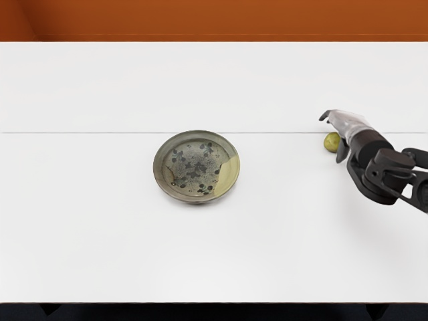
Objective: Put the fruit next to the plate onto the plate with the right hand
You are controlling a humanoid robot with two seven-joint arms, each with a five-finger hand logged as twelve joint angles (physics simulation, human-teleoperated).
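Head view: right hand (348,132) enters from right edge, fingers (325,116) apart, gripping nothing; small yellow-green fruit (331,142) sits on white desk (100,234) just beside palm, well apart from patterned plate (196,166) at centre.

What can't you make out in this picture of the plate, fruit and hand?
Head view only.
The fruit: right side hidden behind the right hand; too small to tell its kind.
Contact between hand and fruit: too small to tell.
The right arm: cut off by the right edge.
The plate: pattern blurred.
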